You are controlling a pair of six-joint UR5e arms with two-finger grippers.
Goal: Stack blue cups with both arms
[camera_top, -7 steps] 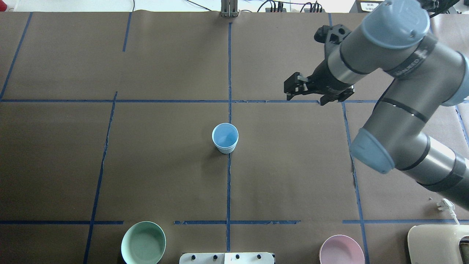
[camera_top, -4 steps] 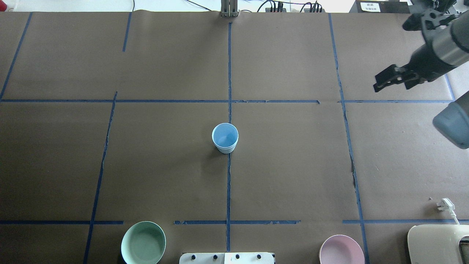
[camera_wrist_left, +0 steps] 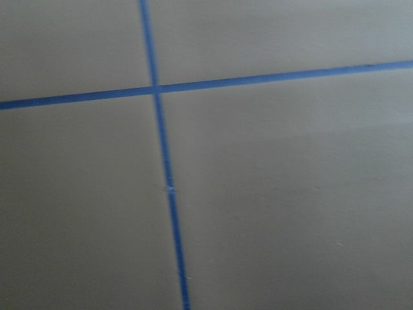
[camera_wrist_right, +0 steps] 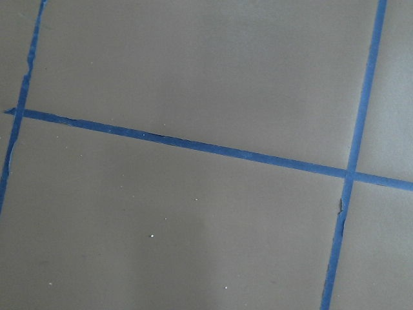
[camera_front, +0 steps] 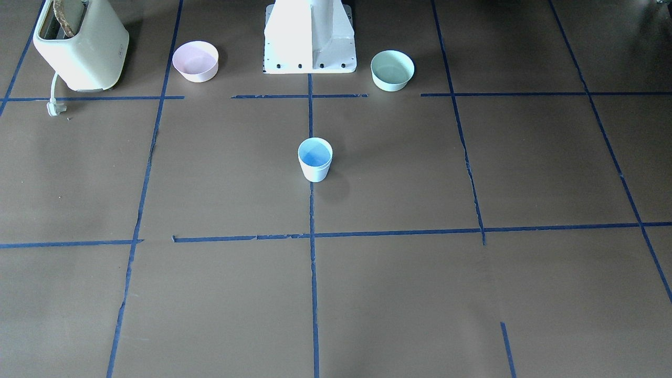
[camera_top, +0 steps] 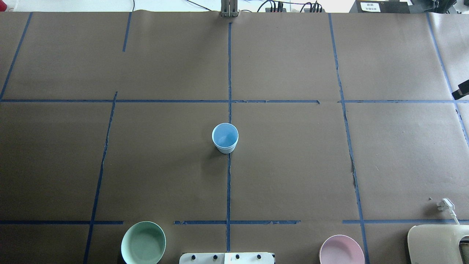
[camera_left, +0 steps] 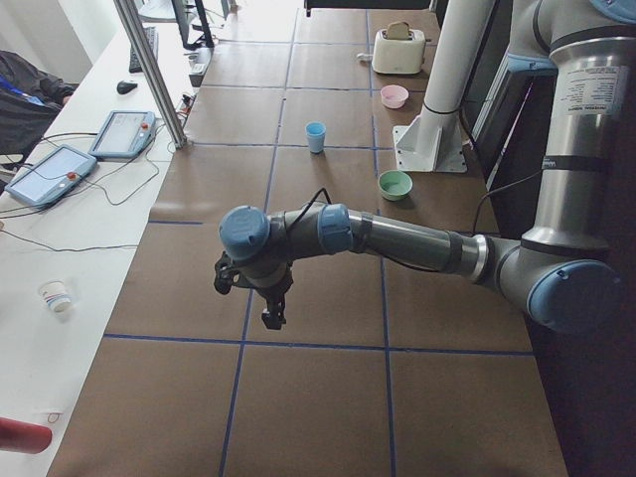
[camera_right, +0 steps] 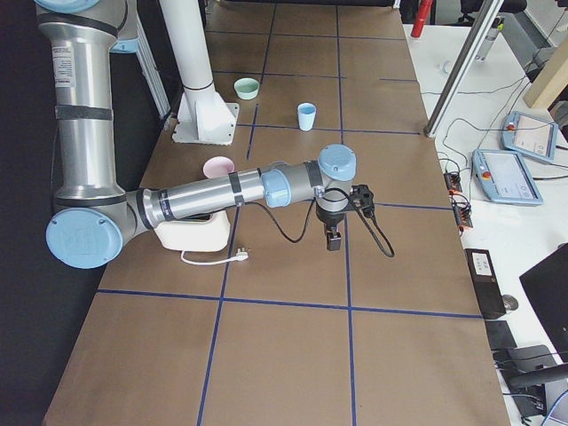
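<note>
One pale blue cup stands upright on the centre tape line of the table; it also shows in the front view. It has a ridge below its rim, and I cannot tell whether a second cup is nested in it. No other blue cup shows. My left gripper hangs over the table far from the cup, seen only in the left side view. My right gripper hangs far on the other side; only a black tip reaches the overhead view. I cannot tell whether either gripper is open or shut. Both wrist views show only brown table and blue tape.
A mint-green bowl and a pink bowl stand at the near edge, either side of the white pedestal base. A cream toaster with a loose plug stands at the robot's right corner.
My right arm has swung away to the right, from beside the table's middle to almost out of the overhead view. The cup has not moved.
</note>
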